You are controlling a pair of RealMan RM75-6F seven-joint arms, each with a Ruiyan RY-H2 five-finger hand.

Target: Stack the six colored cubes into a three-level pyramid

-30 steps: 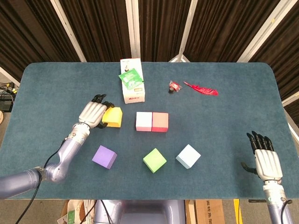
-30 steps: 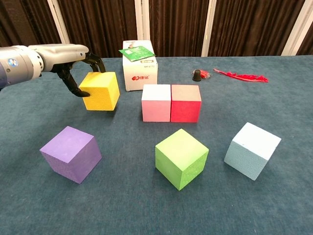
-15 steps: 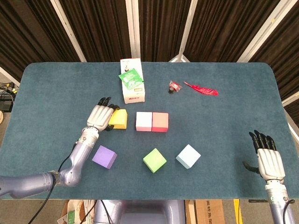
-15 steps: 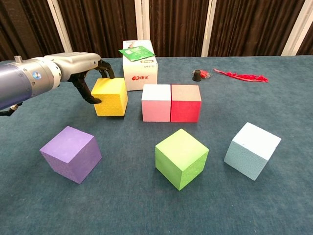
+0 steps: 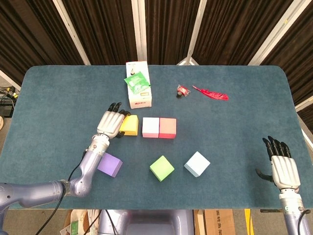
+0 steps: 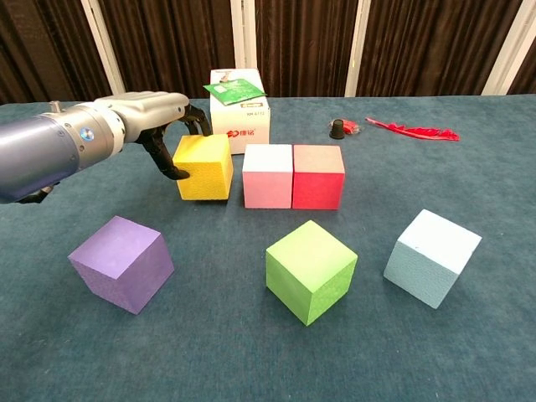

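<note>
a table [image 5: 234, 122] with rounded far corners, covered in dark teal felt-like cloth, fills most of both views. behind it hang dark brown pleated curtains [image 5: 102, 29] crossed by pale, slanted and upright frame bars [image 5: 139, 29]. even, diffuse light casts soft shadows; at the near edge, cardboard boxes [image 5: 205, 223] sit on the floor.

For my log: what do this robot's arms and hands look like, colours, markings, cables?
Both arms are glossy silver-grey tubes. The left hand has a pale metallic back and black fingers; its forearm carries a small round blue mark and a thin black cable trails beside it. The right hand matches: light grey back, black fingers.
</note>
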